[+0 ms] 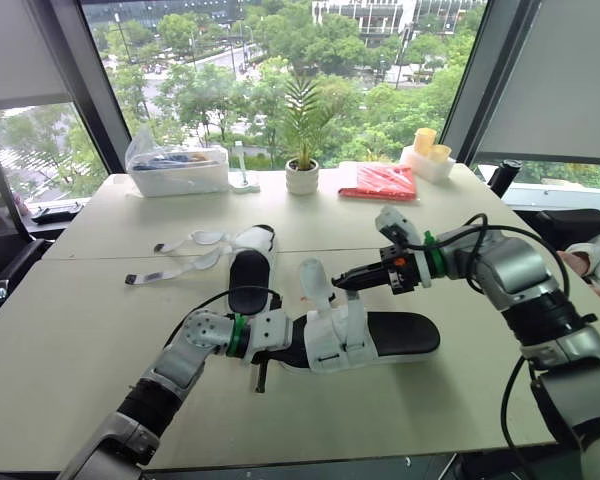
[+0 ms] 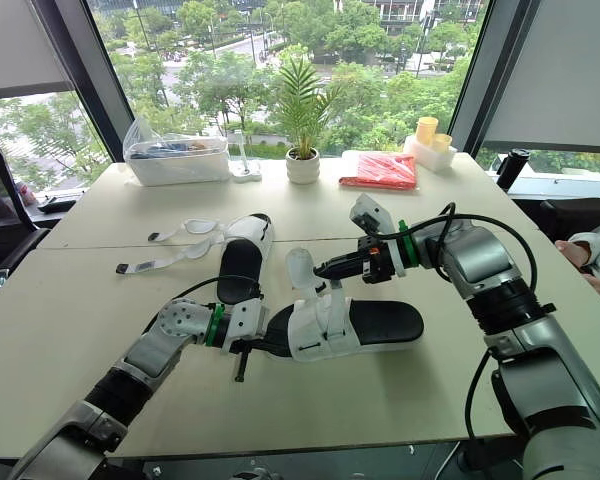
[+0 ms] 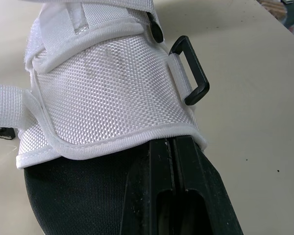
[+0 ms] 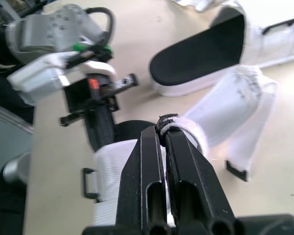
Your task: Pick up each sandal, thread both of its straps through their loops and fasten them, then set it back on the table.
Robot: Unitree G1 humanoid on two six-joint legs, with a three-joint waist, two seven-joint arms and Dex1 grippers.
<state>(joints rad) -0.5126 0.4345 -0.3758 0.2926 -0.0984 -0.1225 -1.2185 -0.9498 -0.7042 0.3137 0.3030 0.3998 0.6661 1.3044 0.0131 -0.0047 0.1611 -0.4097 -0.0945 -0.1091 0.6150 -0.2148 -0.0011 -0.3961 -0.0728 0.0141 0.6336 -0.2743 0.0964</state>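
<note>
Sandal [image 1: 400,335] toe under left claw [image 3: 172,144], strap [image 1: 313,280] in right claw [image 1: 339,285].

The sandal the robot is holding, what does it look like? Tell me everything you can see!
The sandal has a black sole and a white, woven-looking upper with a black loop on its side. It lies flat on the table, in front of the other sandal. One white strap stands up, unfastened, with its tip pinched by the right end effector. The left end effector rests on one end of the sole.
</note>
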